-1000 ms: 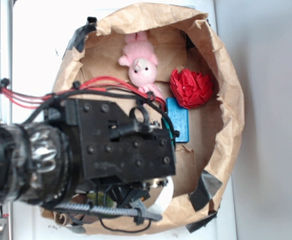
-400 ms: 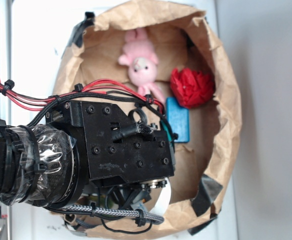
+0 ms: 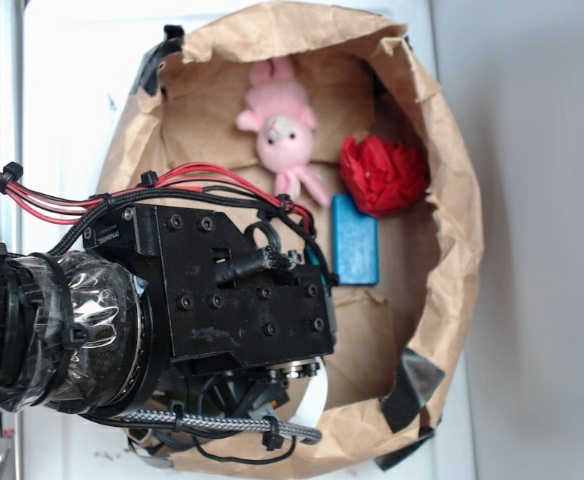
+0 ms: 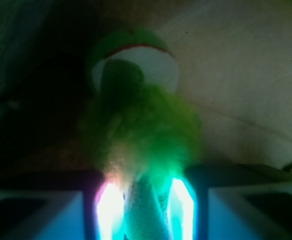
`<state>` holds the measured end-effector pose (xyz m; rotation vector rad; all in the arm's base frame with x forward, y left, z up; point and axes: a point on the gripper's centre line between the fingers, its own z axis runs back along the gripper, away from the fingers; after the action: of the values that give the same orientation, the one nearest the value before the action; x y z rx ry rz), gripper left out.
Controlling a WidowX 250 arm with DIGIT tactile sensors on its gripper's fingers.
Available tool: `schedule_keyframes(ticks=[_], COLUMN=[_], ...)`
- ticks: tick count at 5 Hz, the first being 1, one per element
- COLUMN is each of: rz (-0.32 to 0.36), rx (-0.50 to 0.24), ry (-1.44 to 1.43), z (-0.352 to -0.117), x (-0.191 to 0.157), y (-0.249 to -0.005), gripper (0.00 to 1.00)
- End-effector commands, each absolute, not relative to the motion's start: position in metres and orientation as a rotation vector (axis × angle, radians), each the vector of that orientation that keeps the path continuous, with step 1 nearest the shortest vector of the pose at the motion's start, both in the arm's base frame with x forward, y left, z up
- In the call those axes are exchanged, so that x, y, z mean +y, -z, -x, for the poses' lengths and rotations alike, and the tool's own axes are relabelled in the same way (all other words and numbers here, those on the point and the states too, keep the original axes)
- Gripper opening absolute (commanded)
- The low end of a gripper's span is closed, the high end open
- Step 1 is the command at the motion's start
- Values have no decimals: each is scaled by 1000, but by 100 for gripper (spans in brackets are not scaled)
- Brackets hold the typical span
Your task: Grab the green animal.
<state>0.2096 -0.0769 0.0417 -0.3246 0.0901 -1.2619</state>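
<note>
Exterior view: the black arm body (image 3: 232, 300) covers the lower left of the brown paper bag (image 3: 452, 230). Further right inside the bag lie a pink plush bunny (image 3: 282, 130), a blue block (image 3: 356, 252) and a red crumpled object (image 3: 384, 175). Wrist view: the pincer (image 4: 143, 210) is narrowed on the green animal (image 4: 141, 125), its fuzzy body between the glowing fingers (image 4: 108, 207).

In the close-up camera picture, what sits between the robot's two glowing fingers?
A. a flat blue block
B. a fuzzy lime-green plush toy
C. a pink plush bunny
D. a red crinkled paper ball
B: the wrist view shows the fuzzy lime-green plush toy between the gripper fingers; whether it is clamped cannot be told.
</note>
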Motion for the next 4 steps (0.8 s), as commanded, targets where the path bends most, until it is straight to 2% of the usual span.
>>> schedule_keyframes(ticks=[1, 2, 3, 4], rz=[301, 300, 342, 337], rx=[18, -6, -53, -147], ry=[1272, 1247, 1200, 1018], z=[-207, -227, -242, -264], x=[-77, -67, -58, -35], y=[-58, -66, -87, -125], gripper=[0, 0, 0, 0])
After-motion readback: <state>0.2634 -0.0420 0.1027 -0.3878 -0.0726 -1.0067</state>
